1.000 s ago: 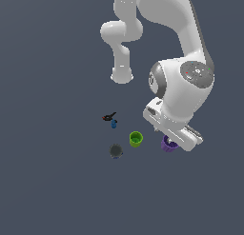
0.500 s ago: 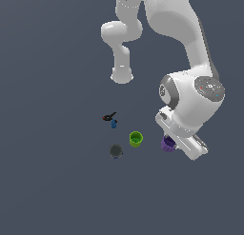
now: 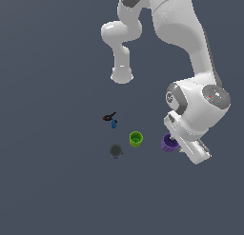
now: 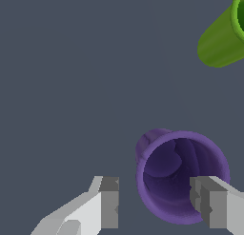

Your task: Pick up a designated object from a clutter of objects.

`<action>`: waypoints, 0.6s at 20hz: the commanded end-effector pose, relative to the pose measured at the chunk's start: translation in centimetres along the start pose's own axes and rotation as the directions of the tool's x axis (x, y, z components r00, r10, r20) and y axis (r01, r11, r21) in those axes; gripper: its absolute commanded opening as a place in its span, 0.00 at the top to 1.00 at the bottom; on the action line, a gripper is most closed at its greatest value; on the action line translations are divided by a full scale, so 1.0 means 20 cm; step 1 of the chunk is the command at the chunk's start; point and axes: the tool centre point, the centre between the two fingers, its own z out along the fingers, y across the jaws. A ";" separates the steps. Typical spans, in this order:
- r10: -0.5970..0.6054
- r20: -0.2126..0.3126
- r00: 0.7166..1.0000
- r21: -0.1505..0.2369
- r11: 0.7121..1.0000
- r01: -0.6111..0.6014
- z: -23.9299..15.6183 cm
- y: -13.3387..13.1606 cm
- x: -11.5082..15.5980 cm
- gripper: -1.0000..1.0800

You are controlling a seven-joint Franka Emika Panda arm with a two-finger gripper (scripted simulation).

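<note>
In the exterior view, the white arm bends down over the flat grey table (image 3: 47, 181), its bulky wrist covering the hand. Just beside and partly behind that wrist sits the purple cup (image 3: 167, 142), on the exterior view's right of the cluster. To its left stands the lime-green cup (image 3: 136, 139), near but apart. Farther left lies a dark grey round thing (image 3: 116, 151), and beyond it a tiny black-and-blue thing (image 3: 111, 120). Nothing lies between the purple cup and the arm.

In the wrist view, the hand (image 4: 155, 203) is spread wide, its blocky grey fingers (image 4: 108, 203) straddling the purple cup's left wall; one finger overlaps the rim, contact unclear. The cup is round-mouthed and hollow. The lime-green cup (image 4: 221, 39) is a plain glossy cylinder, well apart.
</note>
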 end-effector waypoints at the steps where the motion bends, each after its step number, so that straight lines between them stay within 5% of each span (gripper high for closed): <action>1: 0.025 -0.003 1.000 0.002 1.000 -0.025 0.02 -0.01 -0.02 0.38; 12: 0.048 -0.005 0.999 0.004 0.999 -0.048 0.06 -0.02 -0.04 0.38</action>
